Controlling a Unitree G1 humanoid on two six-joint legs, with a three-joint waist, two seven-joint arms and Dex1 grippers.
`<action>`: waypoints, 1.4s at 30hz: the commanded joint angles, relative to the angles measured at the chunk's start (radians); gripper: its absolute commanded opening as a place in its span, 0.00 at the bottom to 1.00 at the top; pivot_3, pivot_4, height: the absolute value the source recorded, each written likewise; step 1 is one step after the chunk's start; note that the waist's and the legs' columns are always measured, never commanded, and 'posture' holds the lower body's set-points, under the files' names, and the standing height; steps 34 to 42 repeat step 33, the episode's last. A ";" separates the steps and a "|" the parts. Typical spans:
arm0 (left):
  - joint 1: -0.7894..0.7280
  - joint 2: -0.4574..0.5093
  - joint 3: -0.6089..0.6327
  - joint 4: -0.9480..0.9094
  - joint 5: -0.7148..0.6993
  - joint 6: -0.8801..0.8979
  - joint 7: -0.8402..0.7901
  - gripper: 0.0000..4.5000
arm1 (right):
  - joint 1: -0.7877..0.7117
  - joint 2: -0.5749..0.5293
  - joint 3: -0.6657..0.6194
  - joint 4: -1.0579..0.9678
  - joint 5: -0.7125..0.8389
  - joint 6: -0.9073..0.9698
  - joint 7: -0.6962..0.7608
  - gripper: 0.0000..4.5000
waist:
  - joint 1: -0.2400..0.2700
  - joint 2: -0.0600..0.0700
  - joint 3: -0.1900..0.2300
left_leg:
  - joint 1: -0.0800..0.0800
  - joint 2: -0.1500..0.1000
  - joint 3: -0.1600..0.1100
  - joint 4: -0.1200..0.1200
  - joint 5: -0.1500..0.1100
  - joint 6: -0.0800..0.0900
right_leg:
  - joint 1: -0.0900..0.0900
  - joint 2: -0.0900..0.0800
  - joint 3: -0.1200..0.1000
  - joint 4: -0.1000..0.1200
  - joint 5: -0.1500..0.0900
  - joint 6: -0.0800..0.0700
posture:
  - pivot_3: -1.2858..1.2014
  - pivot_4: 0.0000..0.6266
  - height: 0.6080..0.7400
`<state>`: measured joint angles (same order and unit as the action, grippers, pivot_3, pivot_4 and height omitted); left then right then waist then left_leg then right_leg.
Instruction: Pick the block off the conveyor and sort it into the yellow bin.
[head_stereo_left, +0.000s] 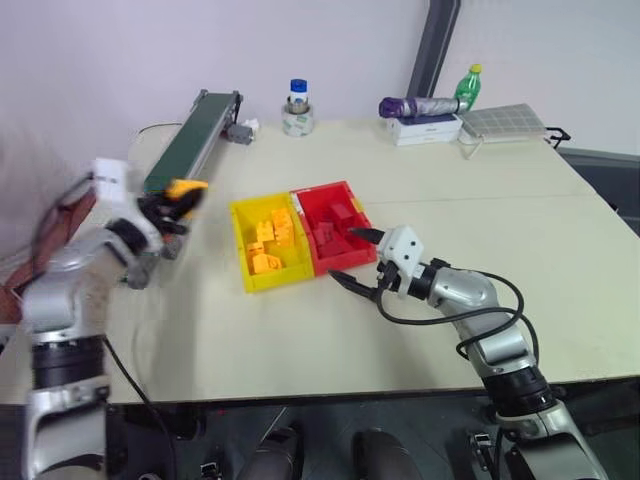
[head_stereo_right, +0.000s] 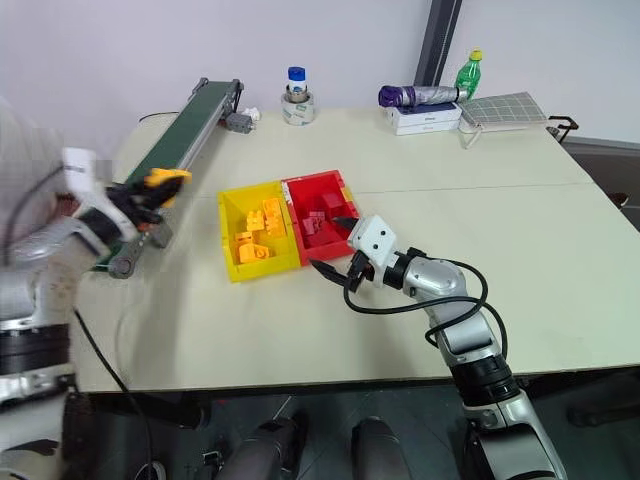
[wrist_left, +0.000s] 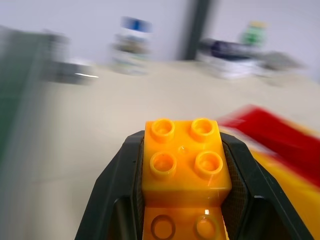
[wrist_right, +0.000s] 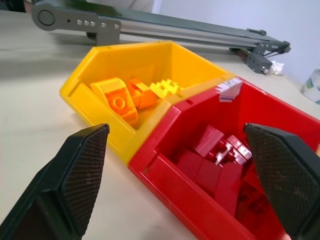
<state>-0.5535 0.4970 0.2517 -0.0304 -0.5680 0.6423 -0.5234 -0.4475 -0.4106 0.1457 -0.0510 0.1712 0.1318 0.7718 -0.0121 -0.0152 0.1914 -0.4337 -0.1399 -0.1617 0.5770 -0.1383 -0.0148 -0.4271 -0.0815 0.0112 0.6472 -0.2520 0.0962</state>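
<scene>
My left gripper (head_stereo_left: 178, 198) is shut on the yellow-orange block (wrist_left: 185, 160), holding it in the air just right of the conveyor (head_stereo_left: 188, 138) and left of the yellow bin (head_stereo_left: 243, 252). The block (head_stereo_left: 186, 187) sits studs-up between the black fingers (wrist_left: 117, 185). Several yellow bricks lie in the yellow bin (wrist_right: 95, 60). My right gripper (head_stereo_left: 352, 256) stands open at the near right corner of the red bin (head_stereo_left: 352, 208), with nothing between its fingers.
The red bin (wrist_right: 280, 125), joined to the yellow one, holds several red bricks. At the table's far edge stand a tape roll with a bottle (head_stereo_left: 297, 112), a white box with a purple umbrella (head_stereo_left: 420, 115), a green bottle (head_stereo_left: 467, 86) and a grid tray (head_stereo_left: 505, 121).
</scene>
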 joint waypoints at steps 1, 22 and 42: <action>-0.010 -0.055 -0.032 -0.049 0.018 -0.017 0.053 0.30 | -0.008 -0.001 -0.016 -0.046 0.006 -0.004 -0.009 1.00 | -0.004 0.000 0.000 | 0.000 0.000 0.000 0.000 0.000 0.000 | 0.000 0.000 0.000 0.000 0.000 0.000 | 0.52 0.24 1.00; 0.126 0.100 0.029 -0.129 -0.050 -0.019 -0.156 0.98 | 0.032 -0.019 -0.029 -0.086 0.013 0.013 -0.032 1.00 | -0.003 0.000 0.000 | 0.001 0.001 0.001 0.000 0.000 0.000 | 0.000 0.001 0.000 0.000 -0.002 -0.003 | 0.52 0.24 1.00; 0.305 0.243 0.085 -0.075 0.021 -0.212 -0.305 0.98 | 0.009 -0.030 -0.031 -0.067 0.013 0.008 -0.005 1.00 | 0.003 0.000 0.000 | 0.001 0.001 0.002 -0.001 0.000 0.000 | 0.000 0.000 0.001 -0.001 -0.002 -0.004 | 0.52 0.24 1.00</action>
